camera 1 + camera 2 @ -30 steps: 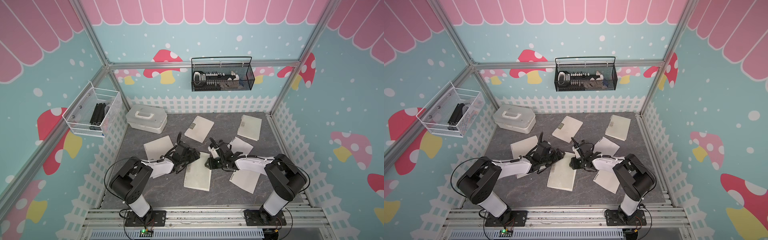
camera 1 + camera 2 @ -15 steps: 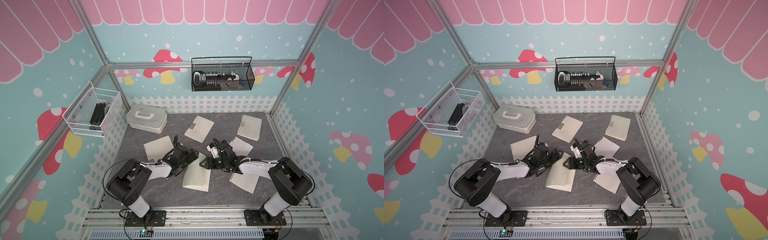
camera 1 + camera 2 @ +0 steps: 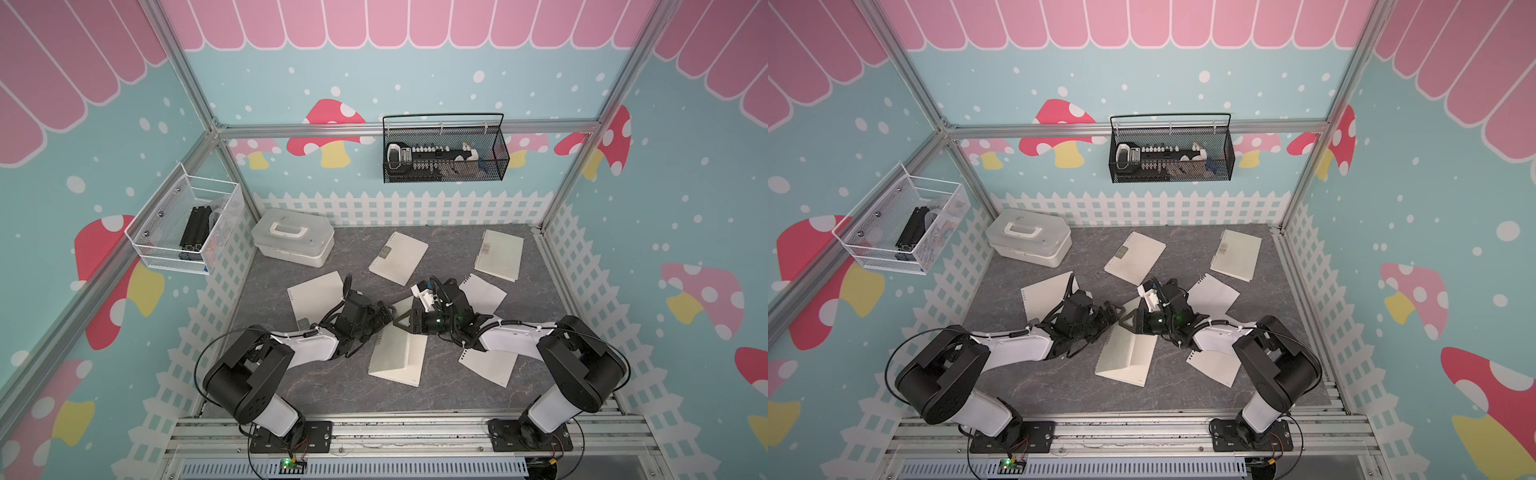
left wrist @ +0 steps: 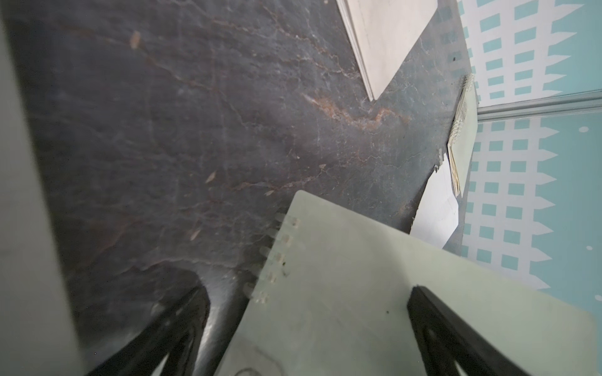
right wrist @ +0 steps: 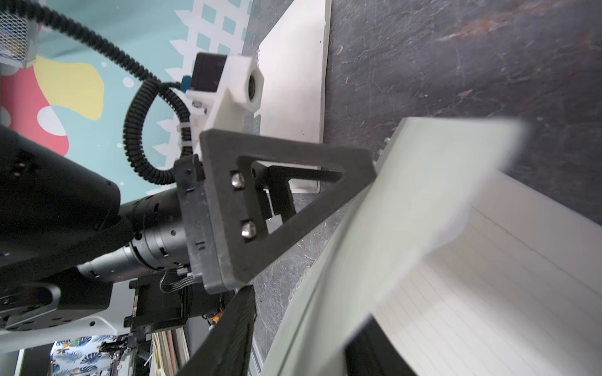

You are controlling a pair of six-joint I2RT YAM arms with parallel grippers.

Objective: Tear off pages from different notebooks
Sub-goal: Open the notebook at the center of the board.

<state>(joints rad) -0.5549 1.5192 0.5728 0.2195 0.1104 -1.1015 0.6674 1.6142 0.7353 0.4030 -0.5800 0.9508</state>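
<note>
The middle notebook [image 3: 397,353] [image 3: 1125,357] lies half open, its pale cover [image 5: 407,195] raised over a lined page [image 5: 488,293]. My left gripper [image 3: 384,313] [image 4: 308,293] is open wide at the coil end, and the cover's punched edge [image 4: 280,257] runs between its fingers [image 4: 433,325]. My right gripper [image 3: 405,322] [image 5: 303,319] is open with the blurred cover between its jaws. One finger [image 5: 228,335] stands apart from the sheet. Other notebooks lie at back middle [image 3: 399,257], back right [image 3: 498,255] and under the left arm [image 3: 316,297]. Two loose pages [image 3: 484,293] [image 3: 490,365] lie near the right arm.
A white plastic box with a handle [image 3: 293,237] stands at the back left. A black wire basket [image 3: 444,153] hangs on the back wall and a white one [image 3: 187,224] on the left wall. A white picket fence [image 3: 399,208] rims the dark floor.
The middle notebook lay flat and closed a second ago; its cover is now lifted and a lined page shows. My right gripper has risen and moved slightly left, and the notebook has turned slightly.
</note>
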